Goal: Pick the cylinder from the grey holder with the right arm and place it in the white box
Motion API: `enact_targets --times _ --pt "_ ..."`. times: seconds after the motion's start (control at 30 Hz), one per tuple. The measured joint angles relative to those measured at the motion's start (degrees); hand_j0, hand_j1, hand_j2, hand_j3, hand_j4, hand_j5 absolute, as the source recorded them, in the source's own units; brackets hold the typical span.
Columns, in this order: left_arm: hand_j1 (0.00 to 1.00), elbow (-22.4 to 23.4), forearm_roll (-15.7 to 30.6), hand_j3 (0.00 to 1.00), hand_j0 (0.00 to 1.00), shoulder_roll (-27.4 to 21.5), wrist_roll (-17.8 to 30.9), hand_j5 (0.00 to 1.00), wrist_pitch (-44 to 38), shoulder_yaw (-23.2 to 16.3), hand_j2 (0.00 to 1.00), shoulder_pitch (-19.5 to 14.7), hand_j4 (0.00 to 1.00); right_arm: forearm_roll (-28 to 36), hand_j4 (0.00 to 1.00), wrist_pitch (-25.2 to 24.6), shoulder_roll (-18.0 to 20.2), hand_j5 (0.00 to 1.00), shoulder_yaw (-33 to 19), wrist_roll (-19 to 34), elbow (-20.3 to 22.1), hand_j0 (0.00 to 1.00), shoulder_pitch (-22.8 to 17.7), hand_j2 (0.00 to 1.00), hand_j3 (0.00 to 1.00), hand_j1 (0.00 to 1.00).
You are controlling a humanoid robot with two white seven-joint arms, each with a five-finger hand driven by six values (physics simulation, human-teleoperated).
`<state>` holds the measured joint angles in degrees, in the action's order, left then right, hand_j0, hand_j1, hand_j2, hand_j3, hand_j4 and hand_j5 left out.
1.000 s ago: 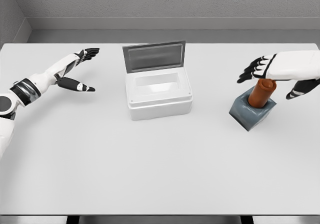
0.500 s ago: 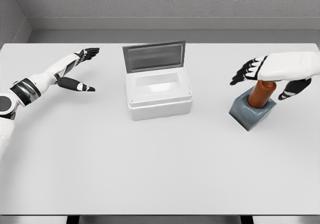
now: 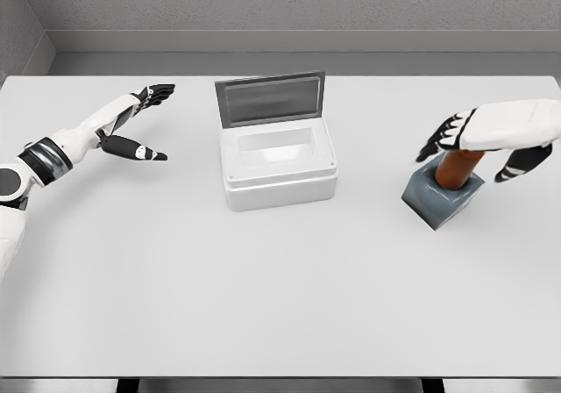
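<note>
A brown cylinder (image 3: 455,170) stands tilted in the grey holder (image 3: 441,199) at the right of the table. My right hand (image 3: 482,146) hovers over the cylinder's top and hides it; the fingers point down on the left side and the thumb (image 3: 517,162) hangs on the right, spread, not closed on it. The white box (image 3: 279,164) sits in the middle with its grey lid (image 3: 270,98) standing open at the back. My left hand (image 3: 140,123) rests open above the table at the far left.
The white table (image 3: 263,296) ends at a grey wall behind and its front edge runs near the bottom of the view. Nothing else stands on it.
The right hand has sunk lower over the cylinder and its fingers have bent downward around the top. The left arm has not moved.
</note>
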<state>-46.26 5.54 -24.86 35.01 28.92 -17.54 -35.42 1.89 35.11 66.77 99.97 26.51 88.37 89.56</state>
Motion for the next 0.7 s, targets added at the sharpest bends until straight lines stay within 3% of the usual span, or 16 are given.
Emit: enact_targets --times 0.43,0.7 --pt "1.0 0.0 0.1 1.0 1.0 -0.3 0.0 1.0 -0.1 0.0 1.0 -0.4 1.0 0.1 0.91 0.0 -2.0 0.91 0.0 0.1 -1.4 0.91 0.2 0.91 0.91 0.91" --pt "1.0 0.2 0.0 1.0 1.0 0.2 0.0 1.0 -0.1 0.0 1.0 -0.4 1.0 0.0 0.91 0.0 -4.5 0.91 0.1 0.2 -4.6 0.91 -0.1 0.91 0.91 0.91"
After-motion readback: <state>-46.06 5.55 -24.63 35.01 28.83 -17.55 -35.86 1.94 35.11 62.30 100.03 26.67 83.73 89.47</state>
